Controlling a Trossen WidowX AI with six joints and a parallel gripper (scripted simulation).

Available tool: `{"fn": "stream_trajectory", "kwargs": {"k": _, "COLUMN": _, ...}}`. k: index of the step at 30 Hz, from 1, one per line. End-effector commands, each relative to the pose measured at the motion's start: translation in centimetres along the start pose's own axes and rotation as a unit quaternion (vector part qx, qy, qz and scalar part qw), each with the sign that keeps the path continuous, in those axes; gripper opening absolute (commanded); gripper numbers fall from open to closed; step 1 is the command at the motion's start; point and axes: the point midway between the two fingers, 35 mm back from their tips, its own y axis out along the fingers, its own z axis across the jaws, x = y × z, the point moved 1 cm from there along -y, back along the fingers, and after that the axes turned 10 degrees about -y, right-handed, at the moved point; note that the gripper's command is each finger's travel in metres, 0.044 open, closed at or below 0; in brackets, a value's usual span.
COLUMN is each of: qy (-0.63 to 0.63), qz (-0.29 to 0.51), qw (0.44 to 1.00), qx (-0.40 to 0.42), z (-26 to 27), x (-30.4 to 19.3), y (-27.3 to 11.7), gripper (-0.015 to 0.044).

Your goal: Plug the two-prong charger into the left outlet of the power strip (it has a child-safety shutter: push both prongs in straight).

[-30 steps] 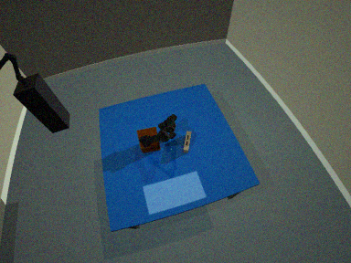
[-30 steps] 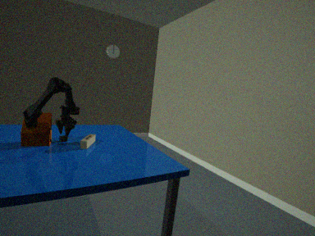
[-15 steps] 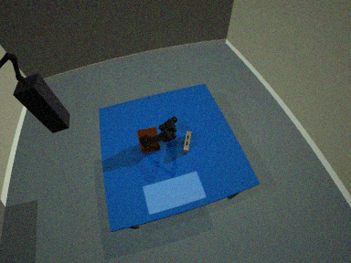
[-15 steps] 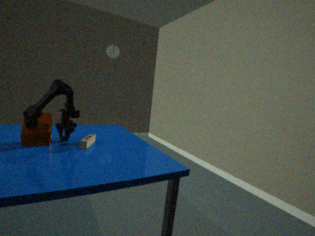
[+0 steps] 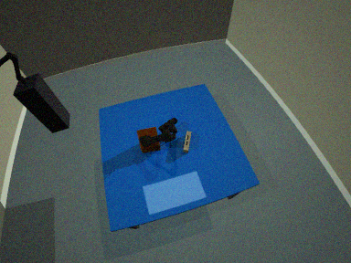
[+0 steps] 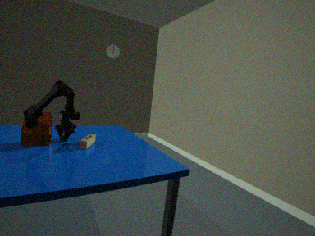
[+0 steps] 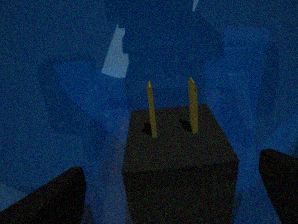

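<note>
The dark charger [image 7: 180, 192] fills the lower middle of the wrist view, its two yellowish prongs pointing away from the camera, toward the top of the picture. My gripper [image 7: 173, 170] [image 6: 64, 138] is open, with one finger on each side of the charger and a visible gap on both sides. In the exterior view it is low over the table; the charger cannot be made out there. The cream power strip [image 5: 187, 142] [image 6: 88, 142] lies on the table a short way from the gripper, with dark outlets on top. It is not in the wrist view.
An orange block [image 5: 147, 132] [image 6: 37, 138] stands by the arm, on the other side of the gripper from the strip. A pale blue rectangle [image 5: 174, 193] is on the blue table [image 5: 219, 160] [image 6: 123, 164]. A dark box [image 5: 43, 102] hangs at the upper left.
</note>
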Motion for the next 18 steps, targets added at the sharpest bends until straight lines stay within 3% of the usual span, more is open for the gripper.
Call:
{"fn": "stream_trajectory", "kwargs": {"k": 1, "qy": 0.0, "qz": 0.0, "qw": 1.0, "qx": 0.0, "z": 0.0, "x": 0.0, "y": 0.0, "gripper": 0.0282}}
{"fn": "stream_trajectory", "kwargs": {"k": 7, "qy": 0.0, "qz": 0.0, "qw": 1.0, "qx": 0.0, "z": 0.0, "x": 0.0, "y": 0.0, "gripper": 0.0125}}
{"fn": "stream_trajectory", "kwargs": {"k": 12, "qy": 0.0, "qz": 0.0, "qw": 1.0, "qx": 0.0, "z": 0.0, "x": 0.0, "y": 0.0, "gripper": 0.0092}}
{"fn": "stream_trajectory", "kwargs": {"k": 15, "qy": 0.0, "qz": -0.001, "qw": 1.0, "qx": 0.0, "z": 0.0, "x": 0.0, "y": -0.4, "gripper": 0.0013}}
{"fn": "stream_trajectory", "kwargs": {"k": 18, "qy": -0.001, "qz": -0.001, "qw": 1.0, "qx": 0.001, "z": 0.0, "x": 0.0, "y": -1.4, "gripper": 0.0}}
